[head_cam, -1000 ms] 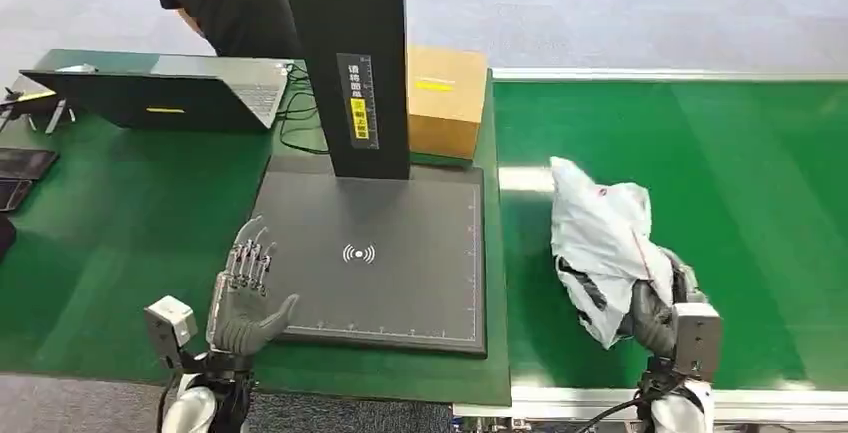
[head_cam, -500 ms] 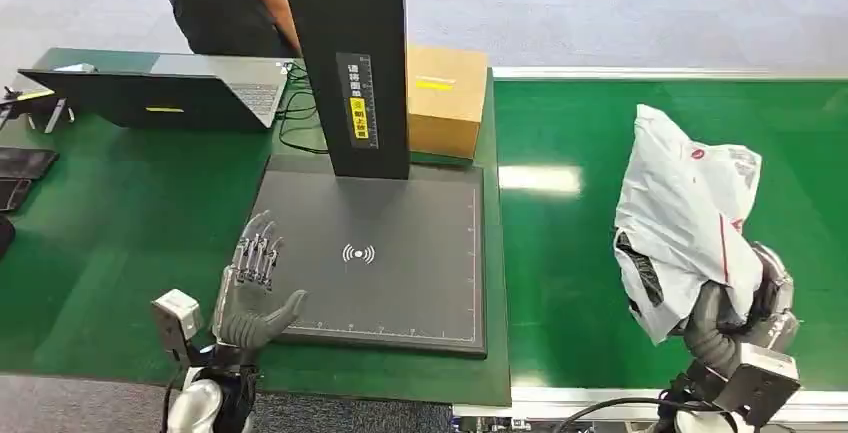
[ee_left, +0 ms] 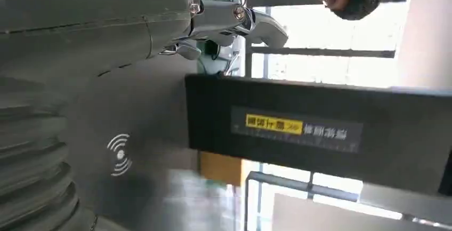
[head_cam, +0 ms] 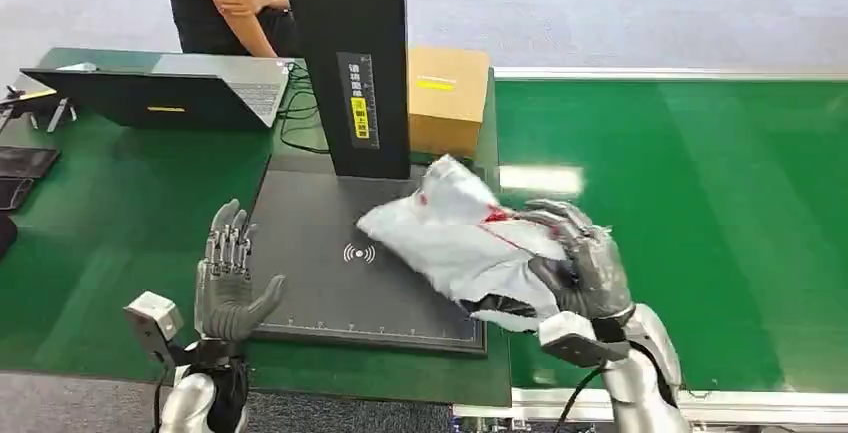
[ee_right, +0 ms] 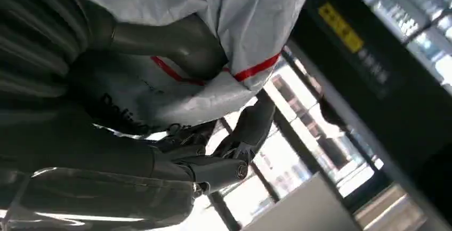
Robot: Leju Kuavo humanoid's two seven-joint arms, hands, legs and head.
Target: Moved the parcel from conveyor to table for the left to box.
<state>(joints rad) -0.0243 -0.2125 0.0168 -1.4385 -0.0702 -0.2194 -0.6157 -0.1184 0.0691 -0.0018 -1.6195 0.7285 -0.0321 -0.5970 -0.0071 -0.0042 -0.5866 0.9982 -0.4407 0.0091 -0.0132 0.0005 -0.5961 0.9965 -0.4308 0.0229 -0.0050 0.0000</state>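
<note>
The parcel was gripped by the right hand above the scanner pad; the left hand was held empty, fingers spread. A loose grip on slack plastic could have let it slip.

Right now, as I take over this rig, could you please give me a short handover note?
Right hand: grips the white parcel over the dark scanner pad on the table; whether it touches the pad, I cannot tell.
Left hand: holds nothing, fingers apart, raised at the pad's near left corner.
Done: parcel is off the conveyor.
Left: release the parcel, then the left hand boxes it. A cardboard box stands behind the scanner post.
</note>
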